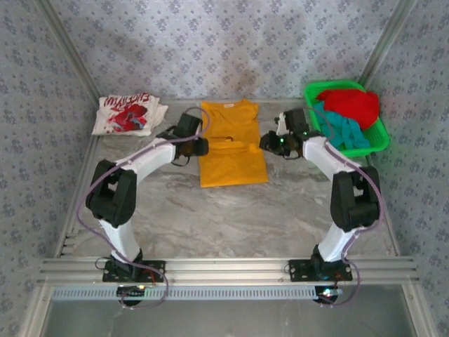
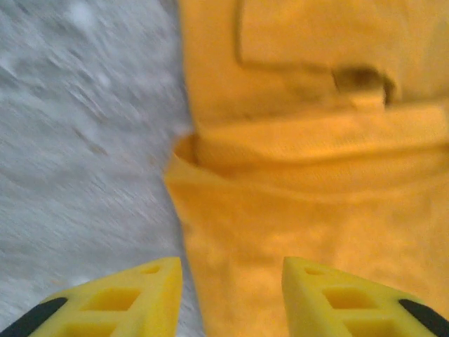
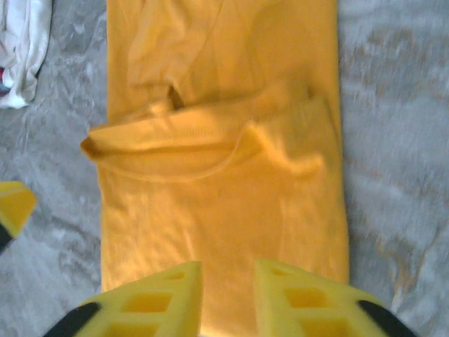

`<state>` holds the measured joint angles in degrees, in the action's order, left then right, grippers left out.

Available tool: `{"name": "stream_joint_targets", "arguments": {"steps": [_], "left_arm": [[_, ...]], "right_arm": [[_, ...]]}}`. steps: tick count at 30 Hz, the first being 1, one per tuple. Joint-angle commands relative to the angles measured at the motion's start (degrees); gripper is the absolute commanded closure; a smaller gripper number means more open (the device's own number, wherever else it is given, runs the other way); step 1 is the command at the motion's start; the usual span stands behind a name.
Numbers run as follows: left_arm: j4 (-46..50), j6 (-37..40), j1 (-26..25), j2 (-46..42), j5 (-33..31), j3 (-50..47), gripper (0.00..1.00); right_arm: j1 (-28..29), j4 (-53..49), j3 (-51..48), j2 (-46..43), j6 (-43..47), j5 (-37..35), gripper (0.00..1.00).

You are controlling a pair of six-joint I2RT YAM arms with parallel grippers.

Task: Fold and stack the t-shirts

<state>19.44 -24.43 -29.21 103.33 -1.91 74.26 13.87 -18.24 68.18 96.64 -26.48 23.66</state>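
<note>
Yellow, slotted fingers of the left gripper [image 2: 230,281], seen from its wrist, stand clearly apart over the 9 o'clock edge of the yellow-orange cotton t-shirt [image 2: 316,210], with nothing between them. The right gripper [image 3: 228,270] has its fingers only narrowly parted above the same t-shirt [image 3: 224,210], and no cloth is visibly pinched. From above, the t-shirt [image 1: 231,158] lies as a long rectangle at 12 o'clock on the grey marbled table [image 1: 231,217], collar farthest from the arm bases. The left gripper [image 1: 198,146] is at its 9 o'clock side and the right gripper [image 1: 269,142] at its 3 o'clock side. A rumpled crosswise ridge runs over the middle of the garment, with a loose lip at one end. The folded white t-shirt with red graphic [image 1: 130,114] rests at 10 o'clock. The red t-shirt [image 1: 351,104] and the teal t-shirt [image 1: 340,130] lie heaped in the green plastic basket [image 1: 382,137] at 2 o'clock. Probable hazards follow from this layout. The ridge appears uneven, so a pinch there could take only the upper layer and pull the fold open. A low finger could snag the cloth edge when the arm moves and drag the rectangle askew. The narrow opening of the right gripper leaves little room to admit doubled cloth. A lift from one side alone would likely let the free half sag and unfold. The right arm also works near the basket, whose rim it could nudge.
</note>
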Motion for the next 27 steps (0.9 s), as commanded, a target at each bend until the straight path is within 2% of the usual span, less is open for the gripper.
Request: {"name": "stream_joint_targets", "arguments": {"steps": [1, 2, 4, 11, 16, 20, 27], "left_arm": [[-5.31, -1.06, -1.20, 0.56, 3.88, -2.97, 0.71], [-5.60, -1.44, -1.13, 2.24, 4.22, -2.59, 0.76], [-5.67, -1.41, -0.90, 5.83, 4.66, -0.64, 0.78], [-6.92, -1.00, 2.92, 18.28, 6.72, 11.49, 0.75], [-2.94, 2.16, 5.09, 25.41, 6.15, 22.77, 0.74], [0.35, 3.07, 6.54, 28.23, 6.79, 29.89, 0.74], [2.71, 2.38, 6.98, 27.24, 7.08, 30.25, 0.71]], "right_arm": [[1.43, 5.15, -2.31, 2.70, -0.41, 2.09, 0.82], [1.80, 5.41, -1.37, 4.47, -0.34, 2.37, 0.84], [2.51, 6.14, 1.65, 8.30, -0.55, 2.96, 0.87], [2.26, 6.52, 13.14, 20.93, -1.87, -0.21, 0.88], [0.09, 5.50, 19.84, 27.34, -3.63, -2.36, 0.88], [-1.59, 4.59, 23.32, 29.64, -5.24, -2.66, 0.88], [-2.77, 4.20, 23.22, 28.20, -6.38, -0.97, 0.87]]}}
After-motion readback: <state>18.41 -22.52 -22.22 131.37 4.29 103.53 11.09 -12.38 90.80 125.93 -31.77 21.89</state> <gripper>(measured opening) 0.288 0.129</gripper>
